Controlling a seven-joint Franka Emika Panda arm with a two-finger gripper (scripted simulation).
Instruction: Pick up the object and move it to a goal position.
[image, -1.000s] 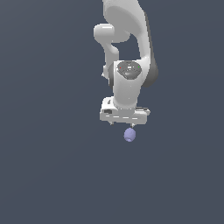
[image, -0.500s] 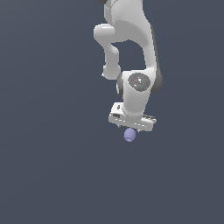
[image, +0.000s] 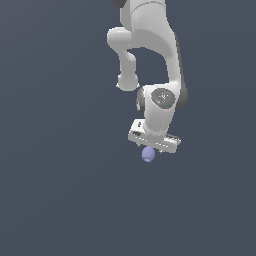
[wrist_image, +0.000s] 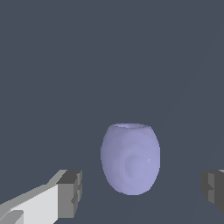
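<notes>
The object (image: 148, 154) is a small lavender-blue egg-shaped blob resting on the dark grey floor, just under the white hand of the arm in the exterior view. In the wrist view the object (wrist_image: 130, 158) stands upright between my two dark fingertips (wrist_image: 72, 192), with a clear gap on each side. My gripper (wrist_image: 142, 191) is open and touches nothing. In the exterior view the gripper (image: 150, 149) sits low over the object, its fingers mostly hidden behind the tilted hand.
The white arm (image: 150, 45) rises from the hand toward the top of the exterior view. A plain dark grey floor (image: 60, 200) surrounds the object; no other thing shows.
The hand has sunk closer to the object and shifted slightly toward the exterior view's right while rotating. The object has not moved.
</notes>
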